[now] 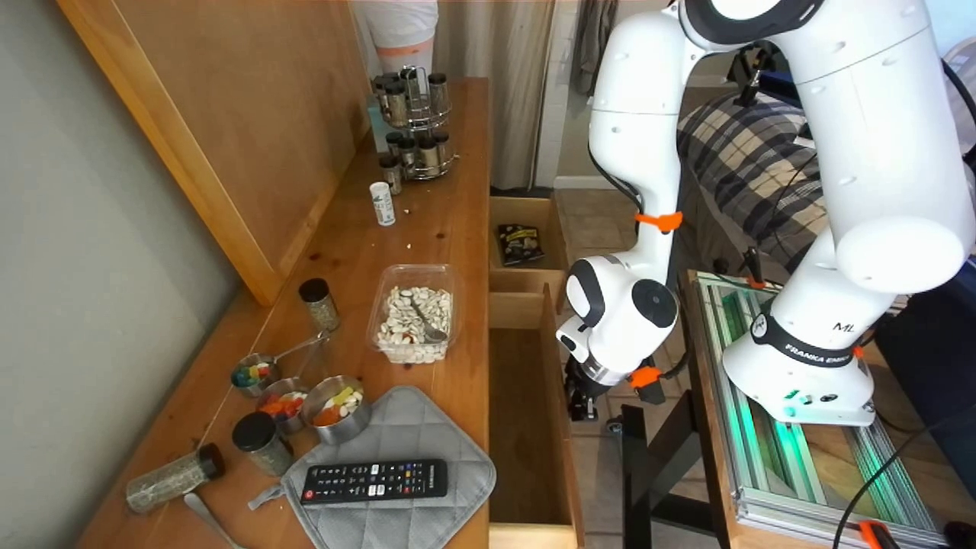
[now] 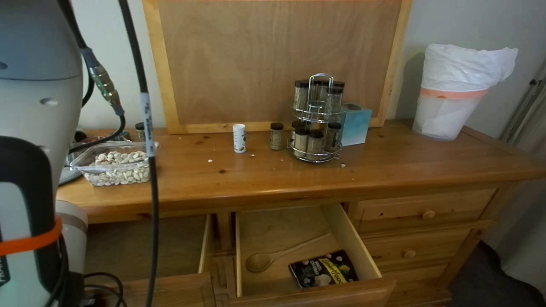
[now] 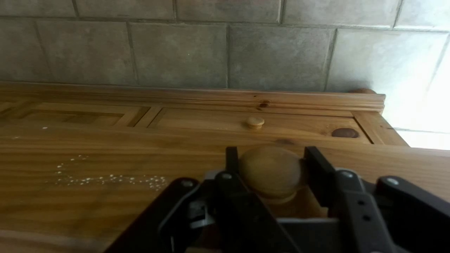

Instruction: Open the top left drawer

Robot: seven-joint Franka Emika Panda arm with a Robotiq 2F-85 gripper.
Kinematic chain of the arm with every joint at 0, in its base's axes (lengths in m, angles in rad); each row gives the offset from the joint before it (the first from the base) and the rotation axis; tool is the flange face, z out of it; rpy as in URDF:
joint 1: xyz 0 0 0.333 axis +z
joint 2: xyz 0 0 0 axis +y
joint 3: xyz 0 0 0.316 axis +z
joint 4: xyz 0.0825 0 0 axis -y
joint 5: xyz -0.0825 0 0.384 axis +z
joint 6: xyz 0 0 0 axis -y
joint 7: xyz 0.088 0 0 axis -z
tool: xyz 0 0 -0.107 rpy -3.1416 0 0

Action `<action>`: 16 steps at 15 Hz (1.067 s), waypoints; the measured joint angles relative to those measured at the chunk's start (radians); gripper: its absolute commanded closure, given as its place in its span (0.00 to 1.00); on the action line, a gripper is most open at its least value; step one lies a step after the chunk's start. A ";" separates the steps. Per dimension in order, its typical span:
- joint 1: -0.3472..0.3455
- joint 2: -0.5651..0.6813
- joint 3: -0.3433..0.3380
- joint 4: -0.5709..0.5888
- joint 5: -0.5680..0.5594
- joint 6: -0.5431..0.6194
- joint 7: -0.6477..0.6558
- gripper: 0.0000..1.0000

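Note:
The top left drawer (image 1: 528, 427) is a long, wide wooden drawer, pulled out from the dresser, with bare wood inside. It also shows in an exterior view (image 2: 145, 243), partly hidden by the arm. In the wrist view its front (image 3: 105, 154) spans the picture, with a round wooden knob (image 3: 270, 172). My gripper (image 3: 270, 153) has its fingers on either side of this knob and looks shut on it; any small gap at the right finger is hard to tell. In an exterior view the gripper (image 1: 583, 408) is just outside the drawer front.
A smaller drawer (image 2: 362, 264) is also open and holds a black snack bag (image 2: 324, 268) and a wooden spoon (image 2: 273, 256). On the dresser top stand a tub of white beans (image 1: 415, 320) and a spice rack (image 2: 315, 123). A lower knob (image 3: 255, 122) shows below the drawer.

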 measured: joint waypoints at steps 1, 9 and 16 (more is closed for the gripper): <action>0.000 0.000 0.000 0.000 0.000 0.000 0.000 0.51; 0.023 -0.006 -0.015 0.002 0.002 0.008 0.002 0.76; 0.024 -0.006 -0.016 0.000 -0.024 0.007 0.024 0.76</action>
